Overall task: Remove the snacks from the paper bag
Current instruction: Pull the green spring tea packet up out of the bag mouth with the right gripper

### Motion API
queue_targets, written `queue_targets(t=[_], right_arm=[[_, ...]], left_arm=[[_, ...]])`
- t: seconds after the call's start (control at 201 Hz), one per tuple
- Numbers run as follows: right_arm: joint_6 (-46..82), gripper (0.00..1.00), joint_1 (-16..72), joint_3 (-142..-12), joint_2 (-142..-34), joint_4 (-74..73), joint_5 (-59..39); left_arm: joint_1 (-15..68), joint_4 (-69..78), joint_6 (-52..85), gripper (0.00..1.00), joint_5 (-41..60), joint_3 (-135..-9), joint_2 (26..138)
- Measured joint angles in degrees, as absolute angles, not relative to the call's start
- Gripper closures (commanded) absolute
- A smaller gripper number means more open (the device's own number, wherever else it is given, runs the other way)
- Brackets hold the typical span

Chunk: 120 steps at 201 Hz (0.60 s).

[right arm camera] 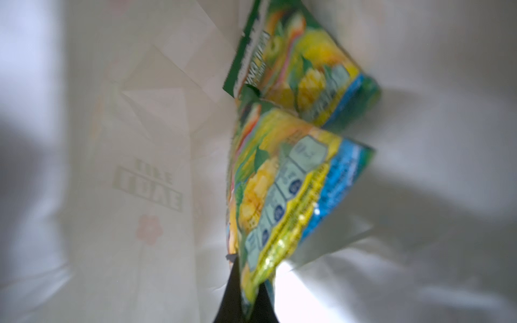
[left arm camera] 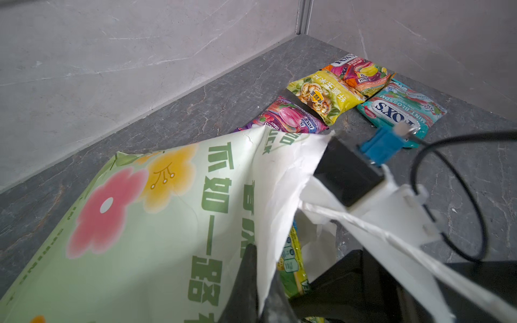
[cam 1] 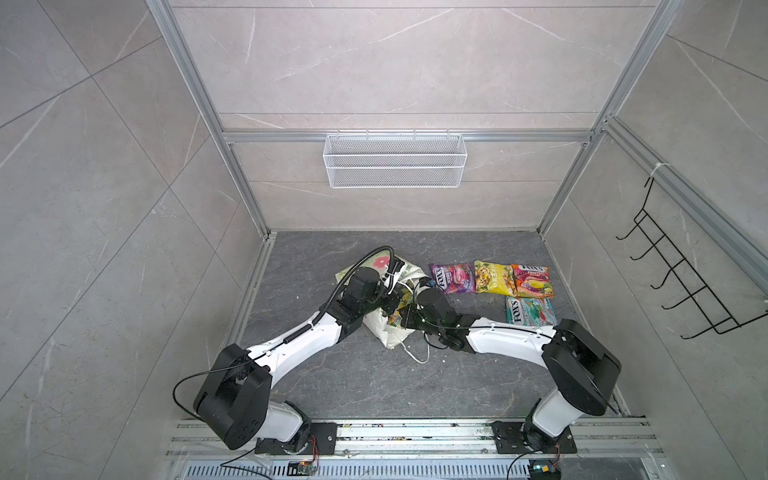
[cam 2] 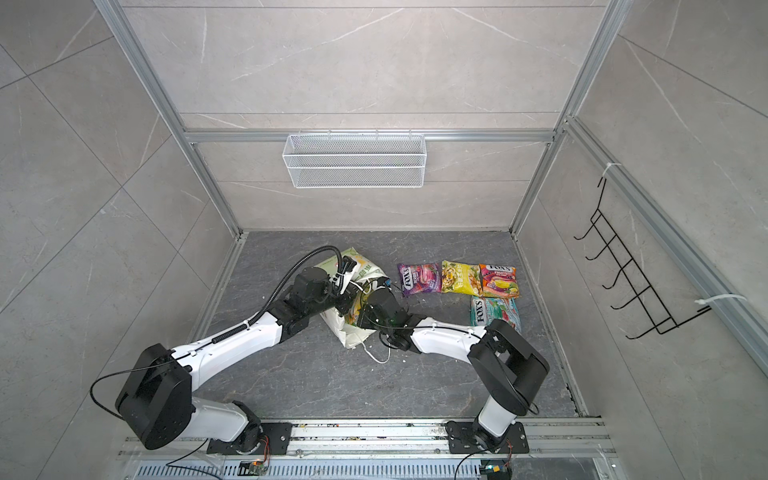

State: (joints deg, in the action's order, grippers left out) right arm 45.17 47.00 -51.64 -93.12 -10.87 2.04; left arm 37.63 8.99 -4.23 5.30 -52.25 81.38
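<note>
Keeps the paper bag (left arm camera: 156, 223) open with the left gripper (left arm camera: 261, 293) clamped on its rim, right gripper (right arm camera: 247, 296) pinching a green-yellow packet (right arm camera: 282, 195) inside.

The left arm (cam 1: 299, 340) and right arm (cam 1: 507, 338) are stretched forward and angled inward, wrists brought nearly together. The left gripper (left arm camera: 260, 282) and right gripper (right arm camera: 249, 290) are each clamped on an item, jaws holding it between them.
</note>
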Motion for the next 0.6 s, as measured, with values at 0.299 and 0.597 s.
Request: queue_targets(t=[0.299,0.597], right_arm=[[37.91,1.00,46.92,-51.68,-82.67,-1.43,0.14],[31.42,1.00,42.41,-54.94,-73.78,16.32,-4.67]], left_arm=[[37.63,8.40,-3.25,1.00,3.03,-52.31,83.61],[37.63,8.05,-3.25,1.00,0.86,-52.71,83.79]])
